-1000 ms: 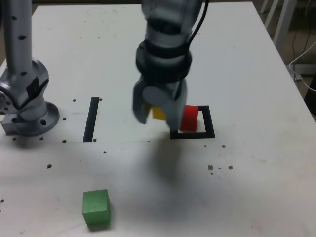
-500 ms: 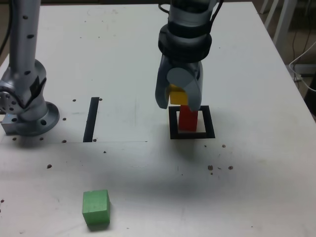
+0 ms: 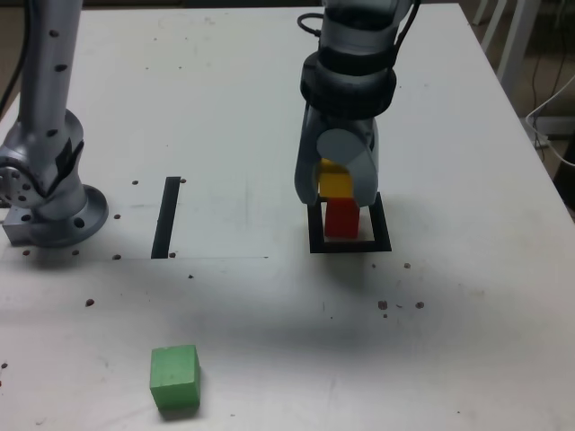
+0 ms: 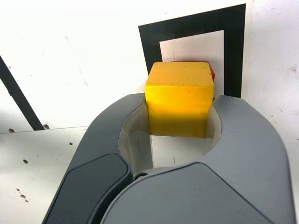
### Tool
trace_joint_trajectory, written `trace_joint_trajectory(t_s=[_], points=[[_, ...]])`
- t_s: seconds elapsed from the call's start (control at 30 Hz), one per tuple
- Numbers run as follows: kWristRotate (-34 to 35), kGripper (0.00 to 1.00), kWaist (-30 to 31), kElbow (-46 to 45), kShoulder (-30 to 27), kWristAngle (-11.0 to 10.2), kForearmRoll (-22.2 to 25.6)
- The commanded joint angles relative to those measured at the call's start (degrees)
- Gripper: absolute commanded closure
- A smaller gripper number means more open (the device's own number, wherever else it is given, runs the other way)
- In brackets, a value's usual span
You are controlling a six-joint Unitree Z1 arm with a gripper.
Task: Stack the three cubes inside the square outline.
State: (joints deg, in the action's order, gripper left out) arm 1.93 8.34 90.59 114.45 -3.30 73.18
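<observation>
My gripper [image 3: 337, 184] is shut on the yellow cube [image 3: 336, 181], which hangs directly over the red cube [image 3: 341, 218]. The red cube stands inside the black square outline [image 3: 384, 235]. From the exterior view I cannot tell whether yellow touches red. In the wrist view the yellow cube [image 4: 180, 98] fills the jaws, with a sliver of red cube [image 4: 211, 71] behind it and the square outline [image 4: 191, 24] beyond. The green cube [image 3: 174, 378] lies alone near the table's front edge at the exterior view's left.
A straight black strip [image 3: 167, 216] lies on the table to the exterior view's left of the outline. The arm's grey base [image 3: 45, 193] stands at the far left. Small dark specks dot the white table [image 3: 467, 305].
The gripper has carried the yellow cube to the exterior view's right, from beside the red cube to directly above it, and lowered it closer.
</observation>
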Motion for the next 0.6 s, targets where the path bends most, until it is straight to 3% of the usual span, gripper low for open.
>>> trace_joint_trajectory(t_s=[0.0,0.57], points=[[0.1,0.71,0.0,0.5,0.7,0.3,0.1],[0.1,0.7,1.0,1.6,1.7,1.3,0.1]])
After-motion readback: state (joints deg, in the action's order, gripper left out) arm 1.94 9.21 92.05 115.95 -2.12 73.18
